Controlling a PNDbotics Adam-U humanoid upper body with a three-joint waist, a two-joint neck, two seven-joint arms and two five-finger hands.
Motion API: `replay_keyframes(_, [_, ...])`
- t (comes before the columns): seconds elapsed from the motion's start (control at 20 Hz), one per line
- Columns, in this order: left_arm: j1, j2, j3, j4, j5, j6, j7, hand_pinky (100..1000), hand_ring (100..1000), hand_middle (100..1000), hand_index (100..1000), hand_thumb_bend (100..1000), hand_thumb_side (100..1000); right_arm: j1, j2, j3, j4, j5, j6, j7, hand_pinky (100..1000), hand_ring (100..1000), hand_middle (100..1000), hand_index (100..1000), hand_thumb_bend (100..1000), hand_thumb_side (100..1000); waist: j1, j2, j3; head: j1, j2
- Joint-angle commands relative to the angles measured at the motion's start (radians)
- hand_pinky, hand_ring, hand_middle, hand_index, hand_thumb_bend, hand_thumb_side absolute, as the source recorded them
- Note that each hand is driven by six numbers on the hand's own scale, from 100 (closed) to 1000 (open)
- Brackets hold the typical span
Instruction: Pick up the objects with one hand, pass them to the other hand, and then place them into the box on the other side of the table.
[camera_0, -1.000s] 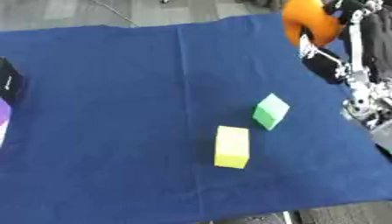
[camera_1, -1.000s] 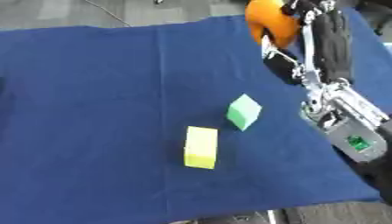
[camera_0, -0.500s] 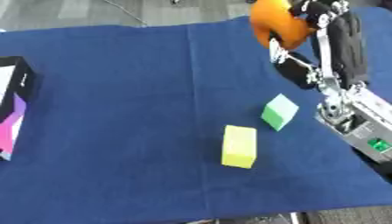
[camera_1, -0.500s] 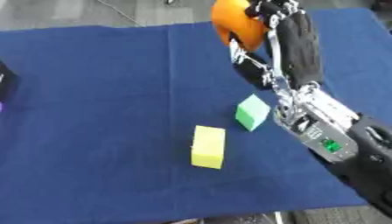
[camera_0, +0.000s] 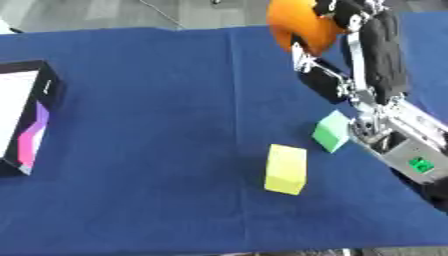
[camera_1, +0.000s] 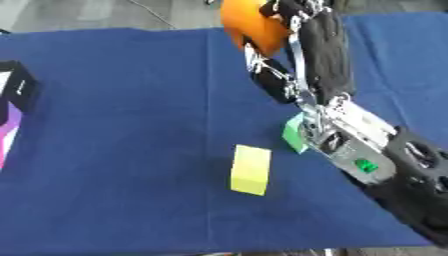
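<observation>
Right hand carrying an orange ball toward the hand-over

The right hand (camera_0: 350, 20), at the upper right of the frame, has its fingers curled round the orange ball (camera_0: 297, 22), held clear above the blue-covered counter (camera_0: 157, 100). The box (camera_0: 26, 117) sits at the left edge, well apart, so the ball needs to travel left toward the middle (the left hand shows in neither view, so it must come in to meet it). To do this well, I judge the arm should stay high enough to pass over the green block (camera_0: 332, 131) and the yellow block (camera_0: 286, 169) in the lower middle, and keep its hold until the other hand has closed round the ball.
</observation>
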Motion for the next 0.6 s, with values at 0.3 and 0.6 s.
replay_keyframes(0.3, [-0.076,-0.085,-0.038,0.133,-0.118,-0.067,-0.078,898,1000,752,885,100,558,-0.039,-0.007,0.058,-0.010,-0.013,-0.106,-0.062,440,413,516,528,100,100,0.000,-0.005,0.016,-0.004,-0.012])
replay_keyframes(0.6, [-0.111,-0.149,-0.041,0.176,-0.204,-0.154,-0.138,898,1000,768,890,100,354,-0.056,0.006,0.090,-0.010,-0.043,-0.196,-0.016,419,402,519,530,100,100,-0.001,0.000,0.028,-0.014,-0.014])
